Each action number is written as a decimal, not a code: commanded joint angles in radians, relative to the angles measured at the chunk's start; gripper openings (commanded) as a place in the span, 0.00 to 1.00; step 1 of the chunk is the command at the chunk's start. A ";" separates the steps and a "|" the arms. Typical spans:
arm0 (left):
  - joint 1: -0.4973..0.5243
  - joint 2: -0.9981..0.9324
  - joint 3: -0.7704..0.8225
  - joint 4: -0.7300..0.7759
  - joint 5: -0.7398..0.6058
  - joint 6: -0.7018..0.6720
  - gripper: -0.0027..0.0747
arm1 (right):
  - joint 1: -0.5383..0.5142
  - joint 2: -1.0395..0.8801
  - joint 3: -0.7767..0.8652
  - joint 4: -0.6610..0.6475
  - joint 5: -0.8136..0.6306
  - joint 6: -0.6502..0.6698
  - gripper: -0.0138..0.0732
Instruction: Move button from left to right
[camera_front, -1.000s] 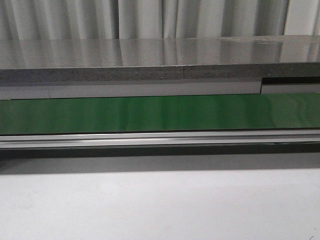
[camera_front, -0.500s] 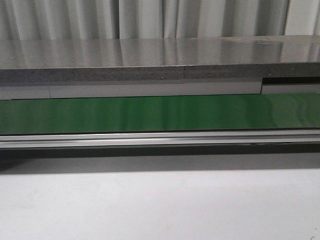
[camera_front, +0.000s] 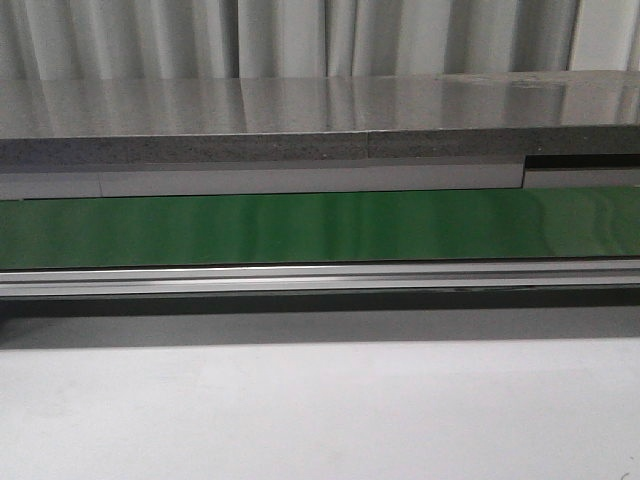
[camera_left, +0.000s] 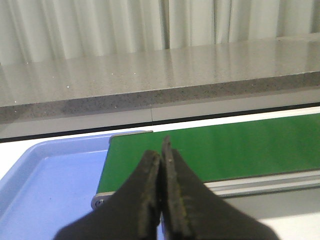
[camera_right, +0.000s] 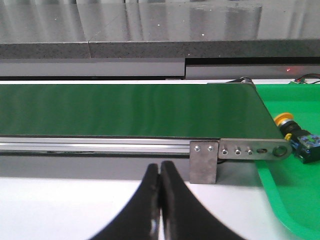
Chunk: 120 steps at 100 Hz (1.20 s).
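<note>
The button (camera_right: 298, 136), with a yellow-orange cap and a black body bearing a bluish mark, lies on its side in a green tray (camera_right: 290, 200) at the right end of the green conveyor belt (camera_right: 130, 110), seen only in the right wrist view. My right gripper (camera_right: 160, 170) is shut and empty over the white table, well to the left of the button. My left gripper (camera_left: 161, 152) is shut and empty, over the belt's left end (camera_left: 150, 155) beside a blue tray (camera_left: 45, 190). Neither gripper shows in the front view.
The green belt (camera_front: 320, 228) runs across the front view behind an aluminium rail (camera_front: 320, 278). A grey stone ledge (camera_front: 320, 125) and curtains lie behind it. A metal bracket (camera_right: 204, 161) sticks out at the belt's right end. White table (camera_front: 320, 410) lies in front.
</note>
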 joint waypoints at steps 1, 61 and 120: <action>-0.002 -0.029 -0.003 0.004 -0.118 -0.020 0.01 | -0.008 -0.021 -0.016 0.001 -0.082 -0.002 0.08; 0.005 -0.031 0.043 0.004 -0.139 -0.030 0.01 | -0.008 -0.021 -0.016 0.001 -0.082 -0.002 0.08; 0.005 -0.031 0.043 0.004 -0.139 -0.030 0.01 | -0.008 -0.021 -0.016 0.001 -0.082 -0.002 0.08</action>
